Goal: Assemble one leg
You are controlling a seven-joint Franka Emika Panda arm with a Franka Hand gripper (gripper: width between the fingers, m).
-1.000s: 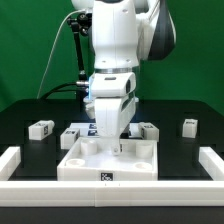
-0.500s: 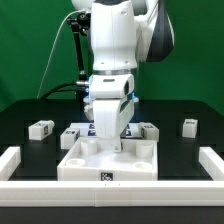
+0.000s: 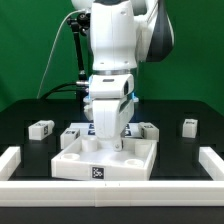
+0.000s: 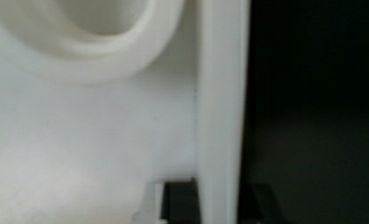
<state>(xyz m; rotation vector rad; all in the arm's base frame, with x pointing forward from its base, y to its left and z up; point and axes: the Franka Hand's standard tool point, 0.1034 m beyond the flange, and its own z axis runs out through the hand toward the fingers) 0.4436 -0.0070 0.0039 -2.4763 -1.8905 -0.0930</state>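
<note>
Right under the gripper (image 3: 108, 142), a big white tray piece (image 3: 104, 160) with round dips (touching or not, hard to tell). One round dip (image 4: 96, 30) up close in the wrist view. Below the gripper, a small tag (image 3: 97, 172) on the tray's front. All around, a black table (image 3: 25, 145). Well off to each side, low white walls (image 3: 10, 158). Far behind, a green back wall (image 3: 30, 50).

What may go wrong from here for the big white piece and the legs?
1. The end effector is low at the large white piece; a sideways move might push that piece into the near leg on the exterior view's left or the near leg on the exterior view's right, close behind it.
2. Its fingertips are hidden, so a weak grip may go unnoticed.
</note>
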